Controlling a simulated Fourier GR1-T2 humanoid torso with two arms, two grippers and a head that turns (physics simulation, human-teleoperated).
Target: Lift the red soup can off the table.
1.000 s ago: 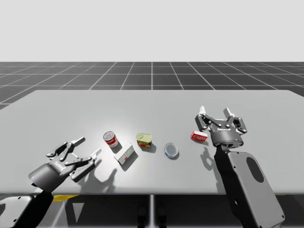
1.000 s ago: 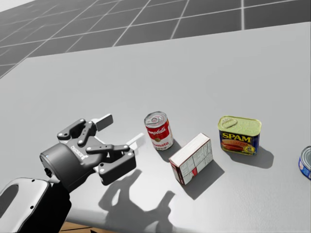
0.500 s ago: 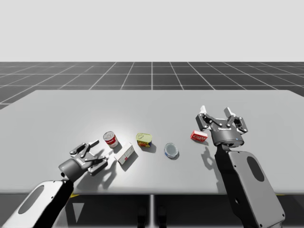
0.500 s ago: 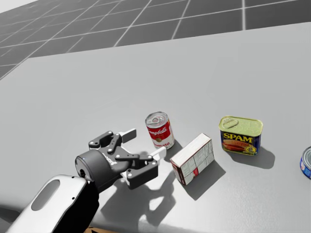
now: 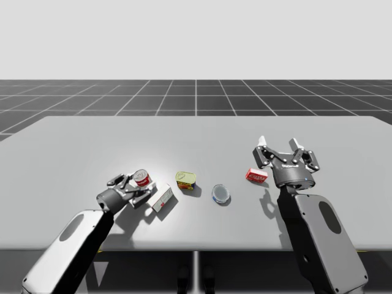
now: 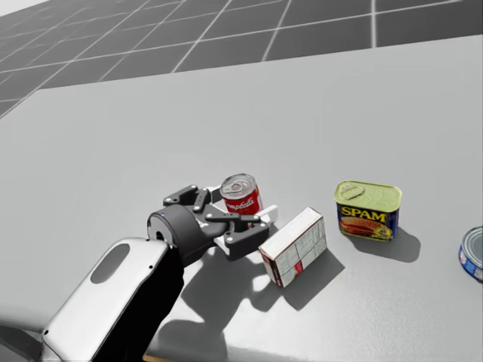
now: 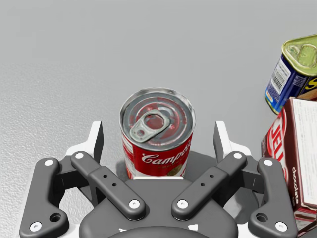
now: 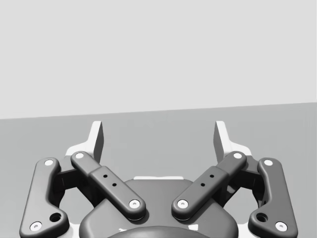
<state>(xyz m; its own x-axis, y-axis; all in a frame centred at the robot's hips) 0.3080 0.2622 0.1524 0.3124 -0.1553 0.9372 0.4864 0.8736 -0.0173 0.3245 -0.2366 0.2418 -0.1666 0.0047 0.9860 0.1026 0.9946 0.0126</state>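
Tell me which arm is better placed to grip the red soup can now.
Left. My left gripper brackets the red soup can, open fingers either side with gaps, so it likely only needs to shut and lift. My right gripper stands open near the small red box, far across the table.

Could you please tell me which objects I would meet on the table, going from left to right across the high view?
red soup can → white box → yellow-topped rectangular can → blue round can → small red box
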